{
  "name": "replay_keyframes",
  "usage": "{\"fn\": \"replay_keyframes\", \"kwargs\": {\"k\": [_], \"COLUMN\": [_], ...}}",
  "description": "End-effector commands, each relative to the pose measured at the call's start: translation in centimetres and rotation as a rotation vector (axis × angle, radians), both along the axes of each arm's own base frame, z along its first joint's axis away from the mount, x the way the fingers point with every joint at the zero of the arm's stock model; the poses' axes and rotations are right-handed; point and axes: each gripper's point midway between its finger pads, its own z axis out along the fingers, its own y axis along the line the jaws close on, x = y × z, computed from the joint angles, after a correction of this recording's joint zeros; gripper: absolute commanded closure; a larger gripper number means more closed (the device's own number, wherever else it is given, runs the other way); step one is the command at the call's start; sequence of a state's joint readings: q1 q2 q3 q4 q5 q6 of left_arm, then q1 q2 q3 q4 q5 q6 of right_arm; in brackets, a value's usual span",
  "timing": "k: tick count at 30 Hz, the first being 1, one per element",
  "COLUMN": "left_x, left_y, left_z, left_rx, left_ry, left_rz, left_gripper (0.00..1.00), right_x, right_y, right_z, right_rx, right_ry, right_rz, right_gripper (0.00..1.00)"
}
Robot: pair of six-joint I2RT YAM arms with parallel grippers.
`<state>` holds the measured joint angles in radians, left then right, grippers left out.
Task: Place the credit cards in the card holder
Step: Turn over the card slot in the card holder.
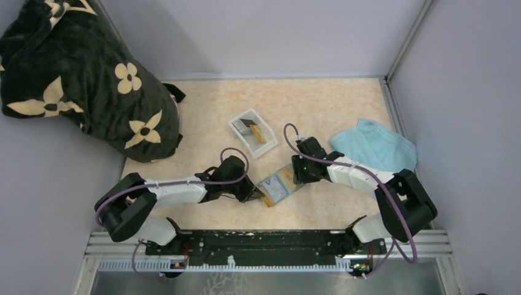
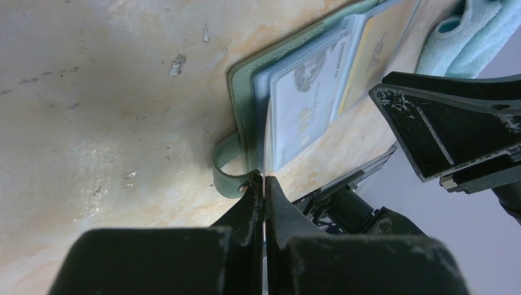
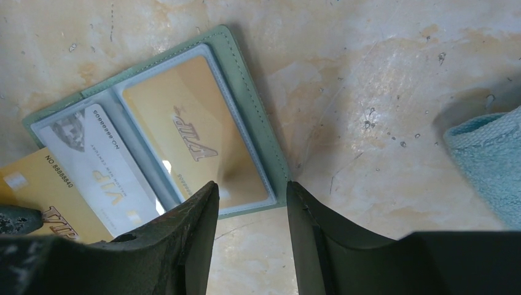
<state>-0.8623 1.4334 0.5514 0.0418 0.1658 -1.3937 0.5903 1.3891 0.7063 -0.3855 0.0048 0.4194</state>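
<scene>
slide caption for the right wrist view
Open right gripper straddles an edge of the card holder, gold card and white card in its slots.

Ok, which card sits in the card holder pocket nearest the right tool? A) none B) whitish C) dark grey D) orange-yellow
D: the right wrist view shows an orange-yellow card behind the clear pocket of the card holder, just ahead of the right tool.

Your card holder (image 3: 249,98) lies open and flat on the table (image 3: 368,49), grey-green rim, clear sleeves up. One sleeve holds a gold card (image 3: 190,135), the next a whitish card (image 3: 104,166). A second gold card (image 3: 43,190) juts past its edge. An orange card (image 1: 260,134) and a dark card (image 1: 247,127) lie in the tray (image 1: 239,136).
</scene>
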Motion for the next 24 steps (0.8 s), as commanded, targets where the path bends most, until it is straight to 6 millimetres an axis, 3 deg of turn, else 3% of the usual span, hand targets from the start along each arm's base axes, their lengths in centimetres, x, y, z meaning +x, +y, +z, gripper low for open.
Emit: {"fn": "replay_keyframes", "kwargs": {"k": [1,13,24], "left_x": [-0.5,0.1,1.7], "left_y": [0.3,0.6,-0.8], "left_z": [-1.3,-1.0,0.6], "left_rx": [-0.008,-0.118,-0.189], "left_ry": [0.003,-0.102,-0.208], "left_rz": [0.009,0.056,0.041], "left_gripper": [1.0,1.0,1.0], "right_x": [0.7,0.3,0.3], "right_y": [0.4,0.7,1.1], "right_z": [0.0,-0.4,-0.3], "right_rx": [0.019,0.031,0.047], "right_ry": [-0.014,0.01,0.02], "right_rz": [0.007,0.015,0.025], "right_gripper": [0.55,0.55,0.55]}}
